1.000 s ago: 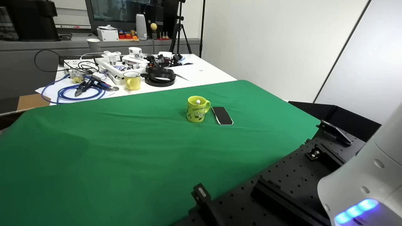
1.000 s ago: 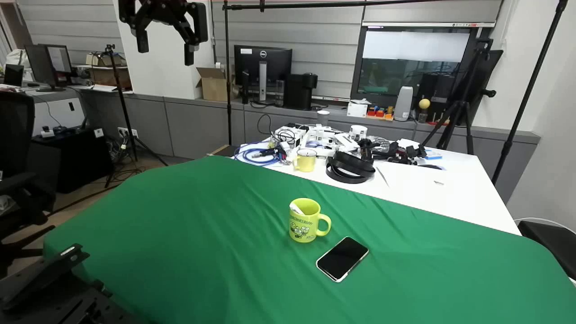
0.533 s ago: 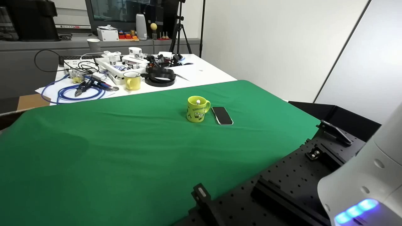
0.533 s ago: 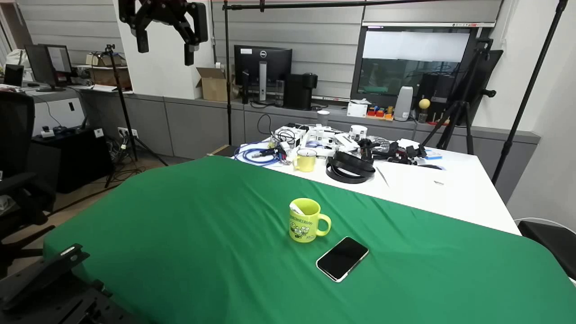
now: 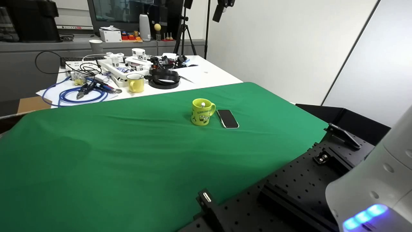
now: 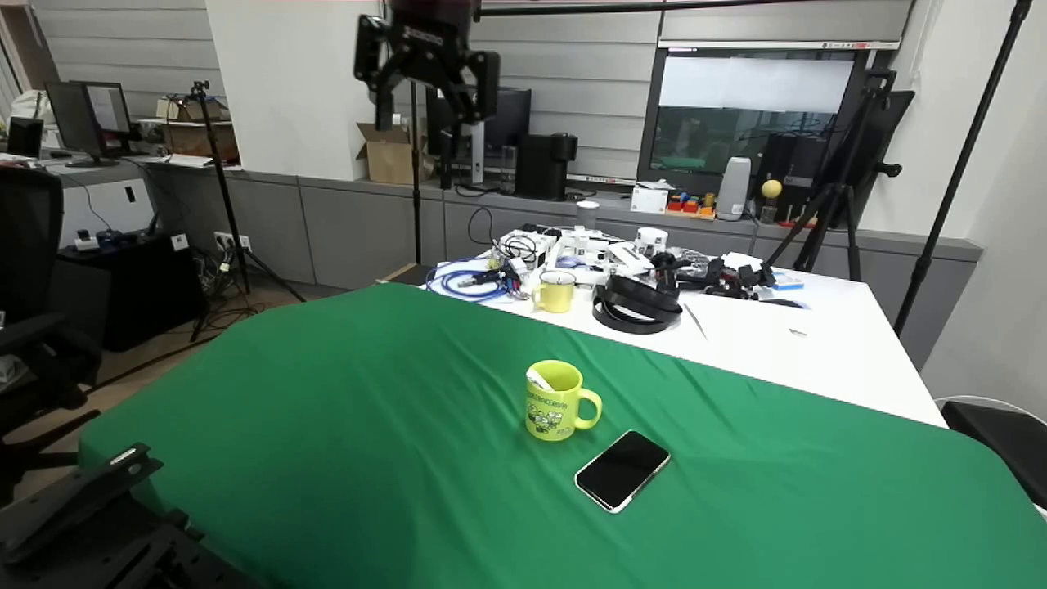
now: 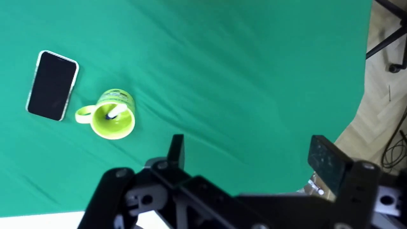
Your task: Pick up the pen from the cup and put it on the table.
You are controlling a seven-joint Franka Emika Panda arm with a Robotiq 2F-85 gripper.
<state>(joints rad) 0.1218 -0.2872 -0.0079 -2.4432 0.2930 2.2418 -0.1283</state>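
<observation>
The pen sits at a lean inside the yellow-green cup, white end uppermost at the rim, a dark part lower down; both exterior views show only the white end, and I cannot tell how much of it, if any, clears the rim. The cup is upright on the green-covered desk, handle on the side of the phone, which lies flat just beside it, not touching. The hand hangs high over the desk, well apart from the cup; its fingers are spread wide with nothing between them, and in the wrist view the cup lies outside that gap. Step, as I judge it: the reach toward the cup, pen not yet grasped, placing not begun. Next move should carry the hand across until the gap is centred over the white end, turned if need be so the fingers close across the pen's lean rather than along it, then come down slowly onto the upper end. Risk: the pen looks so close to the wall that a fingertip could strike the rim and tip the cup, or pinch wall and pen together. Once gripped, draw it up along its lean and lay it on the desk away from the phone.
</observation>
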